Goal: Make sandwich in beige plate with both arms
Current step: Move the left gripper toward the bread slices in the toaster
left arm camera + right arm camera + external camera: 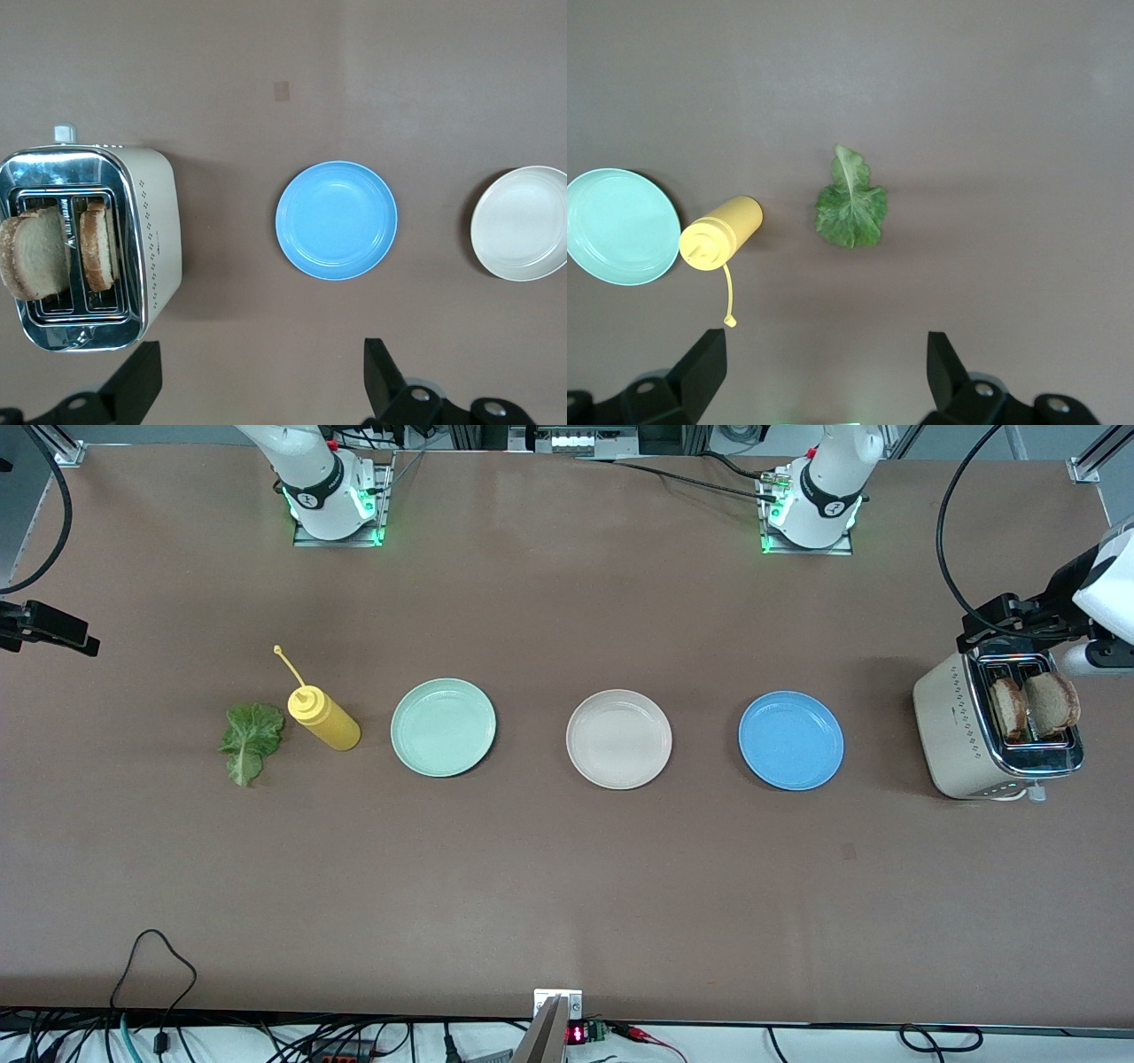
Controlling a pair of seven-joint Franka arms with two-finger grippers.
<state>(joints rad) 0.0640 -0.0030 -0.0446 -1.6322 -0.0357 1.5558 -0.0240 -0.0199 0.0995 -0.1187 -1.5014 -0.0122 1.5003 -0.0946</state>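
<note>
Hovering high, we hold our left claw (257, 385) spread over the table (567, 886) near the cream metal toaster (961, 735), where two brown bread slices (1032, 707) stand in the slots. Our right claw (824, 385) hangs spread above the ruffled green lettuce leaf (251, 740). The round beige plate (618, 739) sits bare between the mint-green plate (443, 727) and the blue plate (790, 740).

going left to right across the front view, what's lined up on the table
lettuce leaf → yellow squeeze bottle → mint-green plate → beige plate → blue plate → toaster with two bread slices in its slots
</note>
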